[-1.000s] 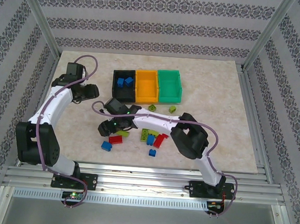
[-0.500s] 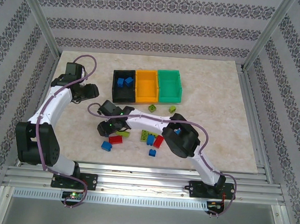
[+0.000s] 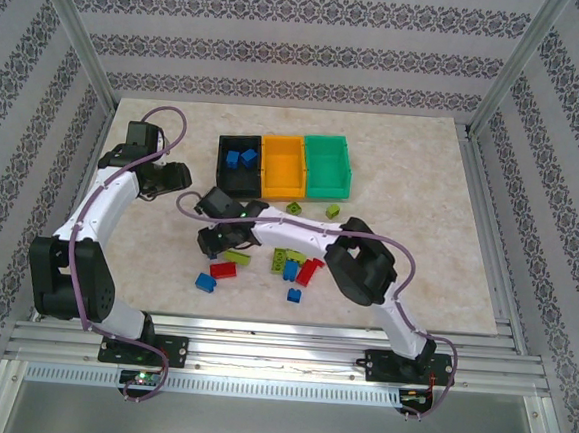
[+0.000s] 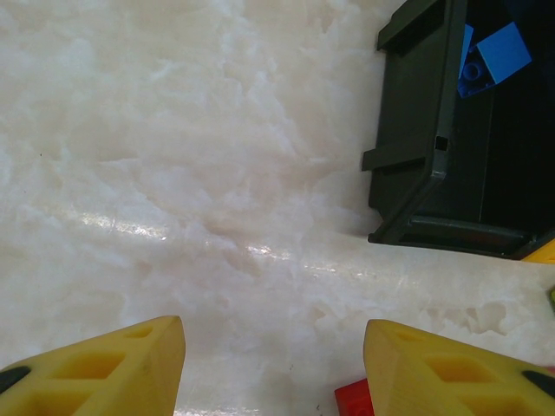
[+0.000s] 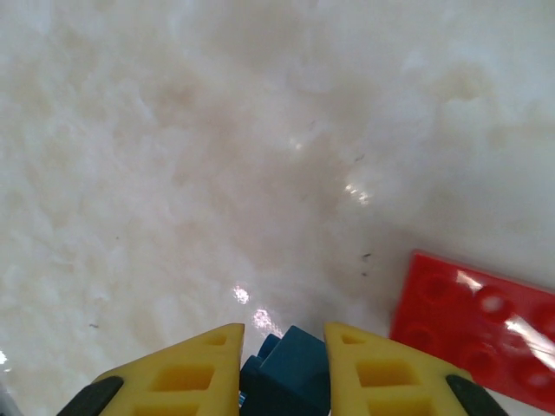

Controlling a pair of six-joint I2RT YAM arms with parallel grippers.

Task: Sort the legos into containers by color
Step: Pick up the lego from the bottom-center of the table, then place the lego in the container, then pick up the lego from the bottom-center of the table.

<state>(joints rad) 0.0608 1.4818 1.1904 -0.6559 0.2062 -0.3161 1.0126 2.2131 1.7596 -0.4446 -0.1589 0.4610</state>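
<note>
Several loose bricks [image 3: 292,295] in blue, red and lime green lie on the table [image 3: 416,267] near the arms' bases. Just left of them, the right gripper [image 5: 284,334] is clamped on a dark blue brick [image 5: 290,368], with a flat red brick [image 5: 477,321] beside it. Farther out, the left gripper [image 4: 273,334] hangs empty with its jaws apart, beside the black bin [image 4: 416,147], which holds blue bricks [image 4: 499,56]. The orange bin [image 3: 281,188] and the green bin [image 3: 328,189] line up to its right.

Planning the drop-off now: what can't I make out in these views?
- Right wrist view: the blue brick in the right gripper is cut by the bottom edge; full shape unclear.
- Right wrist view: the red plate runs off the right edge.
- Left wrist view: the black bin is cut by top and right edges.
</note>
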